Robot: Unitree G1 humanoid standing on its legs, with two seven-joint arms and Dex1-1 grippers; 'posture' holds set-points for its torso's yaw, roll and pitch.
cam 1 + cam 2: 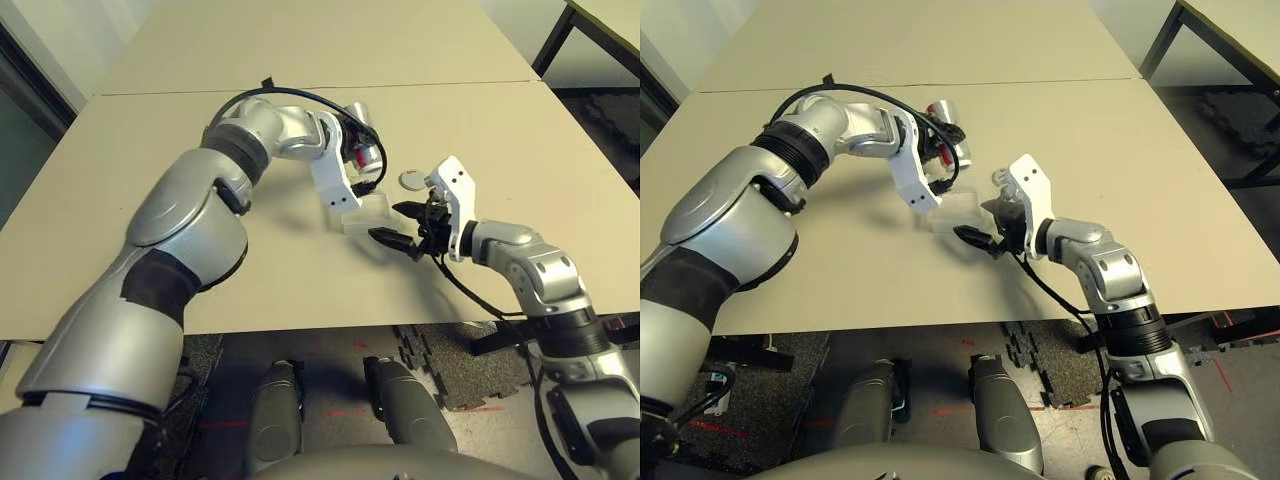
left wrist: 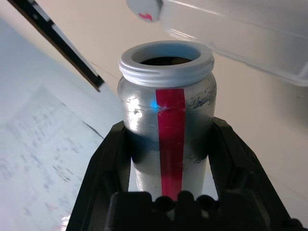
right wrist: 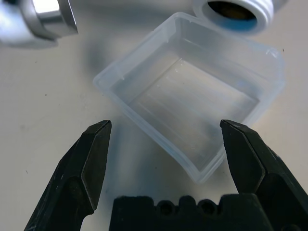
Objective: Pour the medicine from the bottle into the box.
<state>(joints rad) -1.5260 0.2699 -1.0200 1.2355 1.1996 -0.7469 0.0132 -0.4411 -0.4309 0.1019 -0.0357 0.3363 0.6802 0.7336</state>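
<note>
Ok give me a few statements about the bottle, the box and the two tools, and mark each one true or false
1. The left tool grips the bottle. True.
2. The bottle's cap is screwed on. False: its mouth is open, and a loose cap lies on the table.
3. The right tool is clamped on the box. False: its jaws stand open, just short of the box.
4. The box looks empty. True.

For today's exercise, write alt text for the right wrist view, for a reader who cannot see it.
An empty clear plastic box sits on a beige table, just beyond the open right gripper, whose two black fingers stand apart and short of its near wall. The uncapped mouth of the bottle hangs at the box's far rim.
</note>
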